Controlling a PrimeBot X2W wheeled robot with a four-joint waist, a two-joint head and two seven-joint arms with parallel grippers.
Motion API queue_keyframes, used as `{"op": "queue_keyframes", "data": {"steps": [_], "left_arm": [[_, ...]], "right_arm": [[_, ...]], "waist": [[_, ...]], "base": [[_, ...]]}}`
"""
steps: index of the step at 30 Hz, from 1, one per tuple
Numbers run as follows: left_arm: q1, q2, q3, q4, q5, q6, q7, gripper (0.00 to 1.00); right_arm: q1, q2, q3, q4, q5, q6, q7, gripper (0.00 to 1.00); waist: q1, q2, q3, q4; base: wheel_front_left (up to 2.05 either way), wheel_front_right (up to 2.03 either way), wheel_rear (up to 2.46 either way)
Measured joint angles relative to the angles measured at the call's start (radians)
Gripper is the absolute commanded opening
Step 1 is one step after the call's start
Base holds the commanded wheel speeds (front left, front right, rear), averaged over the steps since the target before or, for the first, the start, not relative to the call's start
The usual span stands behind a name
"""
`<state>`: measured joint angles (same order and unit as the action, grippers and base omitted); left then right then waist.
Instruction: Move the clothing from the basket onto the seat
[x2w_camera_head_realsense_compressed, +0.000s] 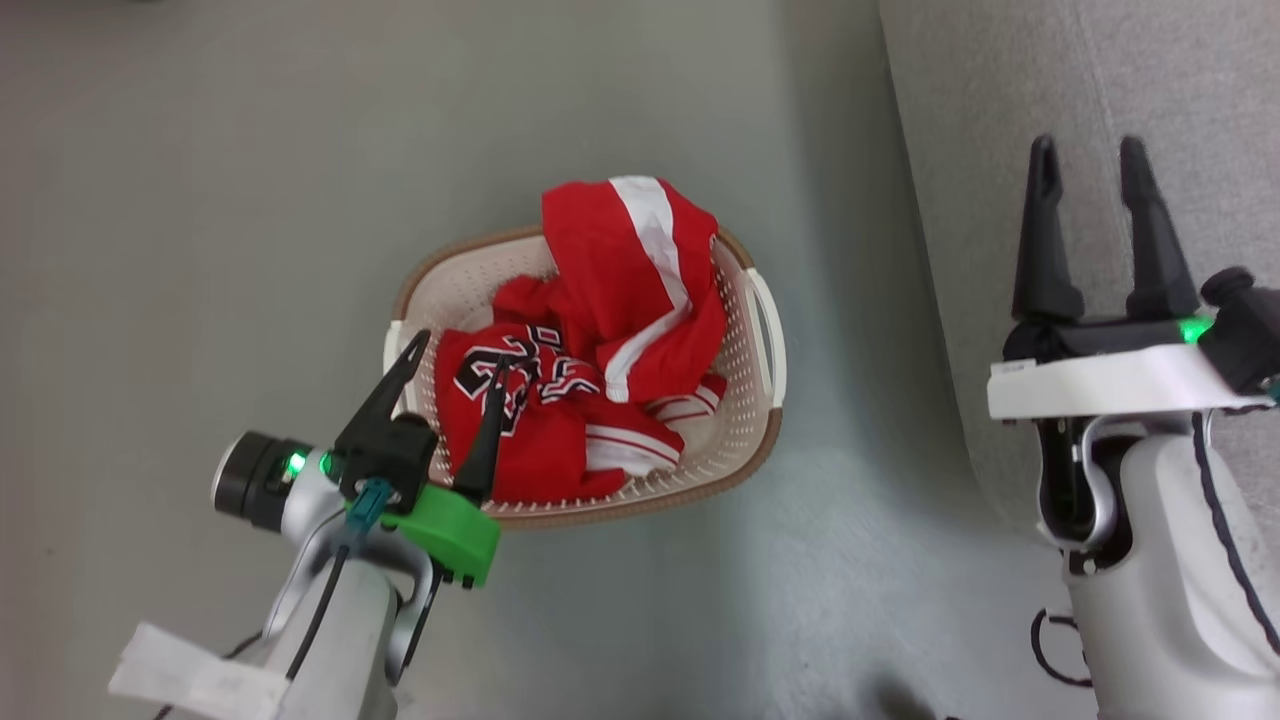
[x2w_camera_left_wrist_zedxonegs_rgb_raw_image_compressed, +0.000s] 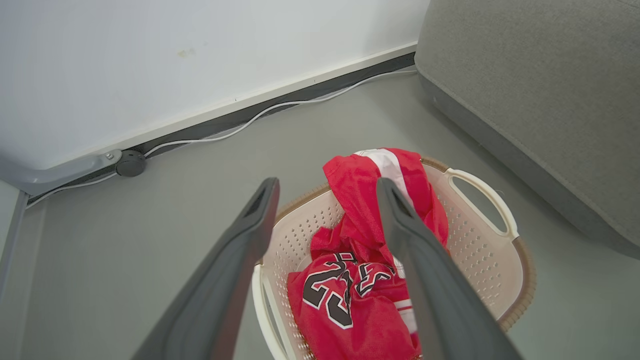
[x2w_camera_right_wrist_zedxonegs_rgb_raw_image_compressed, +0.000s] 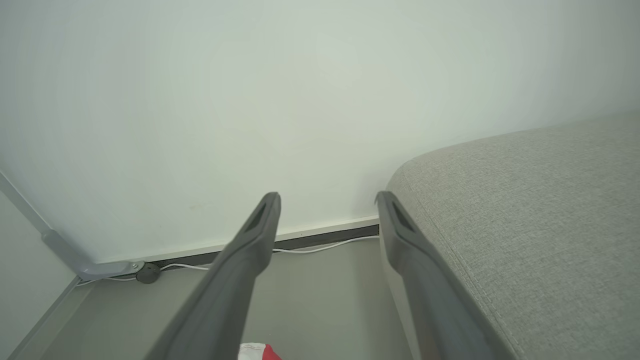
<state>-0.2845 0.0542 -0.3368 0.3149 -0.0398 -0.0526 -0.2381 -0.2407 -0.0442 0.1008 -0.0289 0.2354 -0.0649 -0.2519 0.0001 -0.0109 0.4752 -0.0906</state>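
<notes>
Hovering above the near-left end of the basket (x2w_camera_head_realsense_compressed: 455, 290), the left tool (x2w_camera_head_realsense_compressed: 460, 352) is spread wide and empty, with the jersey (x2w_camera_head_realsense_compressed: 530, 450) beneath it. The right tool (x2w_camera_head_realsense_compressed: 1088, 145) is also spread and empty, held over the sofa (x2w_camera_head_realsense_compressed: 1150, 60) edge. Both garments sit in the basket: the striped garment (x2w_camera_head_realsense_compressed: 620, 250) is heaped high and draped on the far rim, the jersey is low at the near end, and the two overlap.

Risks, as I judge them:
- A pinch on the jersey may drag the striped garment out and spill it on the floor (x2w_camera_head_realsense_compressed: 200, 200).
- A deep reach may snag the perforated wall or tip the light basket.
- A shallow pinch may slip.

Room: the floor is bare left of the basket. The sofa front is near the right handle (x2w_camera_head_realsense_compressed: 772, 330), leaving a narrow gap. A lift has to clear the rim, then the sofa edge.
</notes>
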Motion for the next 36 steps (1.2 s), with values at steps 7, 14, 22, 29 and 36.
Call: {"op": "queue_keyframes", "data": {"steps": [7, 14, 22, 29, 36], "left_arm": [[-0.107, -0.004, -0.043, 0.065, 0.020, -0.009, 0.013, 1.00], [-0.208, -0.007, -0.095, 0.109, 0.059, -0.026, 0.019, 1.00], [-0.326, -0.008, -0.156, 0.157, 0.088, -0.041, 0.037, 1.00], [-0.388, -0.008, -0.214, 0.225, 0.119, -0.047, 0.040, 1.00], [-0.421, -0.008, -0.260, 0.292, 0.126, -0.054, 0.040, 1.00]], "right_arm": [[-0.080, -0.001, -0.007, -0.030, 0.010, 0.000, -0.003, 1.00], [-0.163, -0.002, -0.011, -0.058, 0.013, -0.001, -0.003, 1.00], [-0.253, -0.004, -0.012, -0.090, 0.024, -0.007, -0.004, 1.00], [-0.313, -0.005, -0.009, -0.093, 0.050, -0.009, -0.004, 1.00], [-0.357, -0.005, 0.002, -0.090, 0.066, -0.017, -0.004, 1.00]], "waist": [[0.0000, 0.0000, 0.100, -0.026], [0.0000, 0.0000, 0.201, -0.047], [0.0001, 0.0000, 0.317, -0.068], [0.0001, 0.0000, 0.410, -0.087], [0.0000, 0.0000, 0.470, -0.113]], "base": [[0.00, 0.00, 0.00], [0.00, 0.00, 0.00], [0.00, 0.00, 0.00], [0.00, 0.00, 0.00], [0.00, 0.00, 0.00]]}}
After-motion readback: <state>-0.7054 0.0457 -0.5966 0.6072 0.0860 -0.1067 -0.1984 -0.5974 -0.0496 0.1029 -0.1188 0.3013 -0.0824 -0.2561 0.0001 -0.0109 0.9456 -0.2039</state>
